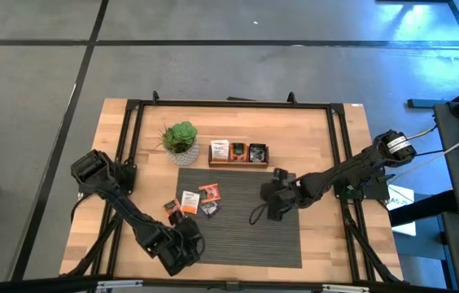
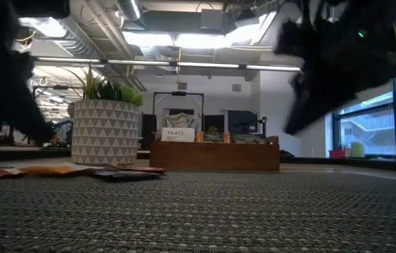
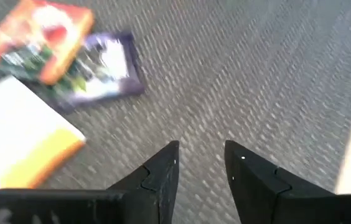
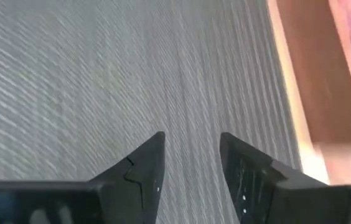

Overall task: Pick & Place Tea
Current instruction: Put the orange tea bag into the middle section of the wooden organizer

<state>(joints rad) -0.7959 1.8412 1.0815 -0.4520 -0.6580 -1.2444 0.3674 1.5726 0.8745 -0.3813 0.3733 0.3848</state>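
Ceiling strip lights glare brightly in the low view, both wrist views are motion-blurred, and the nearest mat weave lies out of focus.

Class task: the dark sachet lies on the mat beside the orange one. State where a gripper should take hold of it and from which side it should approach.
Grip the dark sachet by its free edge, the one facing the bare mat, coming from above. It lies flat, and the orange sachet overlaps its other side, so probably only that edge is clear for the left gripper.
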